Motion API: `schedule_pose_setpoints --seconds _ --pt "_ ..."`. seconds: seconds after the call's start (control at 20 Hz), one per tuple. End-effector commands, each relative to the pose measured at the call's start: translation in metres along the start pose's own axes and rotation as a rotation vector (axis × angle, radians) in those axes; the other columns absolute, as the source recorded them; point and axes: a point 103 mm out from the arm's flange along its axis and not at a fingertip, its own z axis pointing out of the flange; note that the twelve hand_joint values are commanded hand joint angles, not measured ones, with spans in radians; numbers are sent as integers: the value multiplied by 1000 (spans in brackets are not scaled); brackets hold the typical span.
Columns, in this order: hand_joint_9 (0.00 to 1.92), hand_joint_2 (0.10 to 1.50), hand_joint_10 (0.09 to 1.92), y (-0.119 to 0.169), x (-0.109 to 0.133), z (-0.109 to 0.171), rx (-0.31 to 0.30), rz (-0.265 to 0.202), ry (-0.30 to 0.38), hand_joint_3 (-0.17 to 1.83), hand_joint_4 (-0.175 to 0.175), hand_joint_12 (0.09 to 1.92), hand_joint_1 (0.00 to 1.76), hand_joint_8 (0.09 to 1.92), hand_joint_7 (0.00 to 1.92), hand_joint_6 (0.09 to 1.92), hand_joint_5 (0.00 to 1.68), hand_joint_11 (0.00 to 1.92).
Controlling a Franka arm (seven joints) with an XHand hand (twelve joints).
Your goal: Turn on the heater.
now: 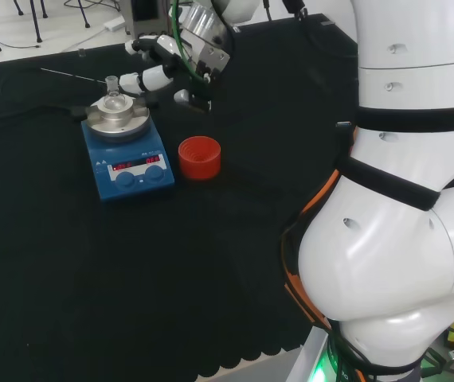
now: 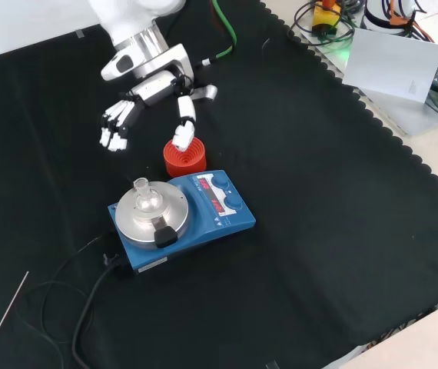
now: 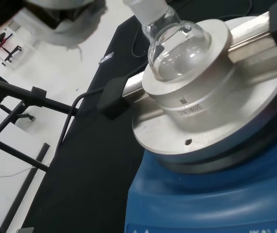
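Observation:
The heater point(image 1: 131, 173) is a blue hotplate with a round silver block, two knobs and a front panel showing red lit digits. A clear round flask point(image 1: 113, 99) sits in the block. In the front view the heater point(image 2: 204, 223) stands at mid cloth, with the flask point(image 2: 145, 198) on top. The hand point(image 1: 163, 73) hovers just beyond the heater, open, its fingers relaxed and holding nothing. In the front view the hand point(image 2: 151, 88) hangs above the cloth behind the heater, its thumb over a red ribbed ring point(image 2: 184, 159). The wrist view has the flask point(image 3: 177, 46) and silver block point(image 3: 211, 107) close up.
The red ribbed ring point(image 1: 199, 157) stands right beside the heater. A black cable point(image 2: 88, 300) runs from the heater toward the near left in the front view, next to a thin rod point(image 2: 0, 323). The arm's white links point(image 1: 402, 199) take up the head view's right.

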Motion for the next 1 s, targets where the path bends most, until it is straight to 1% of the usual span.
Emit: schedule_pose_setpoints --seconds 0.05,0.2,0.3,0.35,0.45,0.55,0.65,0.8,0.95,1.0 --pt "300 568 660 -18 0 -14 -15 7 -23 494 28 1186 775 528 157 209 386 0" --pt "310 575 663 -23 3 -19 -6 8 -35 497 29 1204 789 535 171 201 388 0" --pt "362 584 667 -23 2 -22 11 10 -67 530 30 1302 835 554 202 179 397 0" --pt "425 579 662 -22 2 -23 26 12 -85 574 29 1349 872 571 237 161 402 32" --pt "556 561 645 -22 0 -24 49 16 -104 663 27 1380 936 605 329 133 412 134" --pt "628 549 630 -24 0 -25 68 12 -130 717 26 1383 970 622 381 114 415 197" --pt "674 542 622 -30 2 -27 78 17 -154 749 25 1377 983 631 412 101 416 245" --pt "820 531 588 -42 12 -26 93 41 -189 790 22 1335 1000 646 534 87 419 433" --pt "1009 525 517 -54 22 -24 107 64 -224 816 17 1265 1020 640 693 87 424 644" --pt "1101 526 495 -58 25 -22 113 73 -235 820 13 1229 1029 640 774 87 426 736"
